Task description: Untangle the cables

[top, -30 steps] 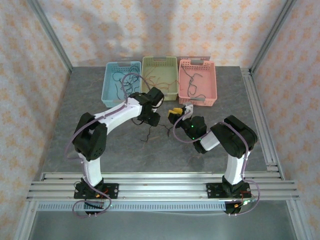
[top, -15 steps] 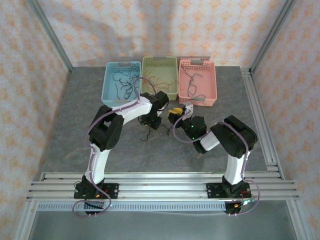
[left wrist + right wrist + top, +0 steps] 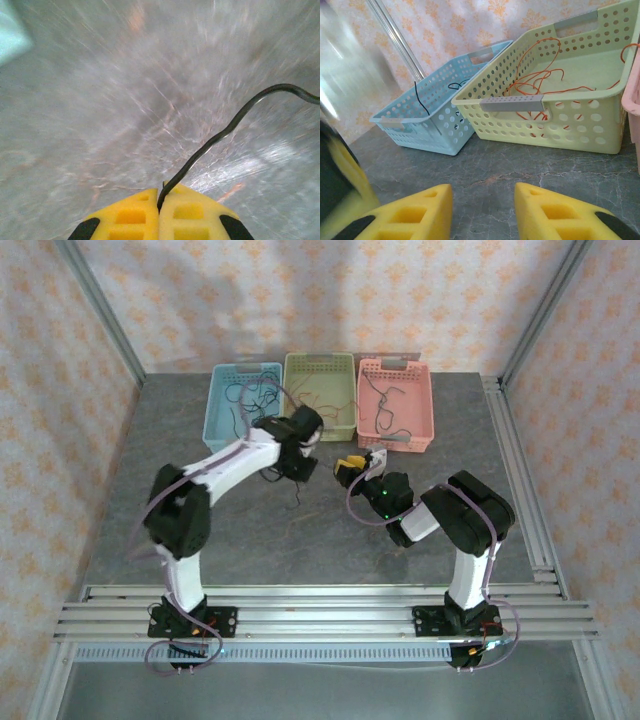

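Note:
My left gripper [image 3: 160, 207] is shut on a thin black cable [image 3: 225, 131], which runs up from between the yellow fingers and curves off to the right above the grey table. From above, the left gripper [image 3: 296, 478] hangs over mid-table in front of the baskets, with the black cable [image 3: 297, 496] dangling under it. My right gripper [image 3: 348, 468] hovers just to its right. In the right wrist view the right gripper [image 3: 482, 202] stands open over bare table, nothing between its fingers. More cables lie in the baskets: orange ones [image 3: 535, 80] and black ones [image 3: 245, 400].
Three baskets stand in a row at the back: blue [image 3: 222, 435], green [image 3: 320, 362] and pink [image 3: 427, 405]. The green basket [image 3: 560, 120] and blue basket [image 3: 435, 132] are close ahead of the right gripper. Metal rails [image 3: 320, 605] run along the table's near edge.
The left gripper has shut on a black cable and lifted it, swinging back and left. The bunch on the table is no longer there. The right arm has not moved.

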### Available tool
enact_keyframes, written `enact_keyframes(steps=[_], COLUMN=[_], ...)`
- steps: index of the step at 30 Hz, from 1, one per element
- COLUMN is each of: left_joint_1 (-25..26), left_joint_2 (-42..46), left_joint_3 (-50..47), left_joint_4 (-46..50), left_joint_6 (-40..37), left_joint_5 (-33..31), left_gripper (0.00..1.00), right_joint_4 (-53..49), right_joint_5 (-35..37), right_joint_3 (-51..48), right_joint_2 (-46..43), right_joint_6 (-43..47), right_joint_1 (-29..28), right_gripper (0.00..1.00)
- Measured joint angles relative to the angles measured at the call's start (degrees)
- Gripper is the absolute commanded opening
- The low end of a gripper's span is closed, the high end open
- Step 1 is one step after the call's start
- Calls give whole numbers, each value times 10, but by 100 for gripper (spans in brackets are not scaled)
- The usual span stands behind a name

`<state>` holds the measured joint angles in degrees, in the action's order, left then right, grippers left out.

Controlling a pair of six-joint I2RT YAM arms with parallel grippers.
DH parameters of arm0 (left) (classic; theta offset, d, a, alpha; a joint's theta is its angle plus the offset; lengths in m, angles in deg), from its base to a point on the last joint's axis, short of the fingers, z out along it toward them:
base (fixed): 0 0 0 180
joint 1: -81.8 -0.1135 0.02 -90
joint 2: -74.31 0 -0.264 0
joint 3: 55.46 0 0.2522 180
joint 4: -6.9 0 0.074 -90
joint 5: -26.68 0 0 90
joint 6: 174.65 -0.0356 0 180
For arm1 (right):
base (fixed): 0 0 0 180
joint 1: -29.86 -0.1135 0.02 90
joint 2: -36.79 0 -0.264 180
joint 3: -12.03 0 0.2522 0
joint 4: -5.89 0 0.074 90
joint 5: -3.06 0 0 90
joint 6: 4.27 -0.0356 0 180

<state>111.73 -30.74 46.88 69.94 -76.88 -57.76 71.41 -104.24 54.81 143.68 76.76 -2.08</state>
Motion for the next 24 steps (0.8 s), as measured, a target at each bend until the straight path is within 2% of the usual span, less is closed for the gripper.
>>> enact_keyframes(steps=[5,10,11,12,14,15,18,21,24], left_joint_1=[-99,-173,-184,-194,-210,-218,-239,-259,-272], left_joint_2=[87,63,48,31,-8,-33,-98,-152,-157], left_joint_3=[38,97,113,131,170,192,240,274,254], left_joint_4=[-36,-41,-41,-40,-38,-38,-39,-40,-51], left_joint_6=[46,84,90,94,104,110,123,134,143], left_joint_5=[-8,-33,-35,-37,-45,-49,-51,-45,-41], left_gripper=[0,0,5,16,31,36,45,48,49], right_joint_4=[0,0,0,0,0,0,0,0,0], right_joint_5=[0,0,0,0,0,0,0,0,0], right_joint_3=[0,0,0,0,0,0,0,0,0], right_joint_2=[0,0,0,0,0,0,0,0,0], right_joint_6=[0,0,0,0,0,0,0,0,0], right_joint_1=[0,0,0,0,0,0,0,0,0], right_gripper=[36,36,36,36,36,36,36,36,36])
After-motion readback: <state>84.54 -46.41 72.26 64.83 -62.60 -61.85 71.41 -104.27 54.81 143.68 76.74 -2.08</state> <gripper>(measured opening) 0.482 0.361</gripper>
